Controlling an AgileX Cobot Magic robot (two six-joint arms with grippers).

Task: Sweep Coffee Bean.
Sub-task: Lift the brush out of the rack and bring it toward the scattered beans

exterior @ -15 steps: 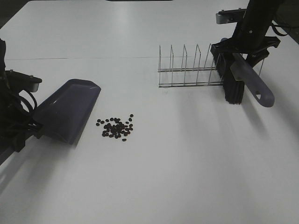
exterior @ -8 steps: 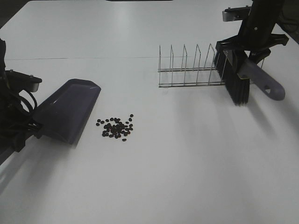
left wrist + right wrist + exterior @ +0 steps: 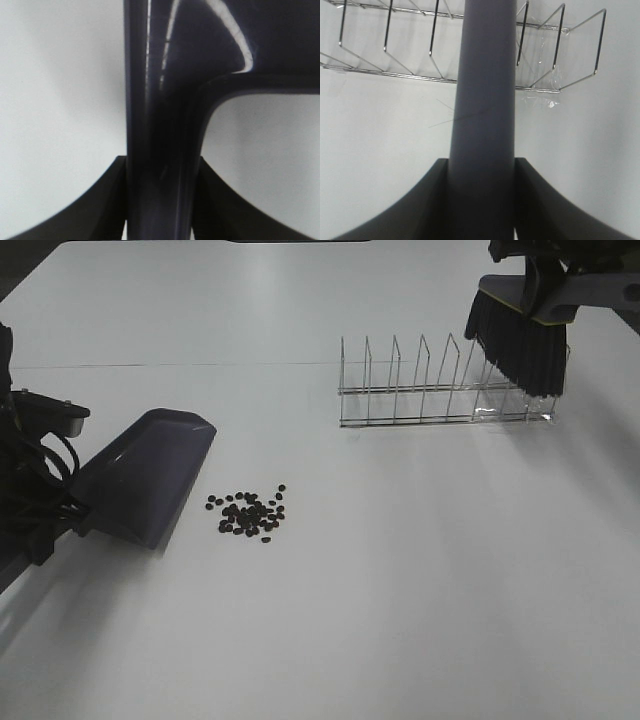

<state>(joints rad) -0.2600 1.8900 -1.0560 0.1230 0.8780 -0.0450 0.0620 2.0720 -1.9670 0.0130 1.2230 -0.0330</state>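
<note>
The coffee beans [image 3: 249, 512] lie in a loose dark cluster on the white table, just right of the dark purple dustpan [image 3: 148, 473]. My left gripper [image 3: 55, 515] is shut on the dustpan's handle [image 3: 160, 150] at the table's left edge. My right gripper [image 3: 560, 265] is shut on the brush handle [image 3: 482, 110] and holds the brush [image 3: 520, 335], bristles down, in the air above the right end of the wire rack [image 3: 440, 390].
The wire rack also shows in the right wrist view [image 3: 555, 55], below the brush. The white table [image 3: 400, 590] reaches to the front and right. A faint seam line crosses the table at the back [image 3: 200, 364].
My right gripper has lifted the brush up out of the rack and swung the handle up and to the right. The left arm, dustpan and beans have not moved.
</note>
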